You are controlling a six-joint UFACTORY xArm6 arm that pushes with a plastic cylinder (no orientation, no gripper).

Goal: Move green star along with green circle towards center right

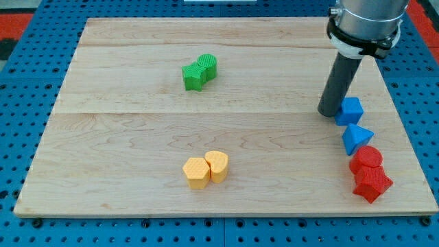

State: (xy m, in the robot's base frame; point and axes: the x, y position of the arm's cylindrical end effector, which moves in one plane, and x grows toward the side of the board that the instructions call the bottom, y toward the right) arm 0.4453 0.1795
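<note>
Green star-shaped block [193, 77] and green ribbed circular block [208, 66] touch at upper centre of the wooden board [123, 137]. My tip [330, 113], a jawless rod, stands right, beside a blue cube [350, 110]. Likely risk: an off-centre push separates the pair. No containers appear.

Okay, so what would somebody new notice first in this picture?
Probably the thick dark rod at the view's upper right, my tip resting just left of the blue cube-like block. Next, the coloured pairs on the pale wooden board: the green star block touching the green circle block at upper centre.
</note>
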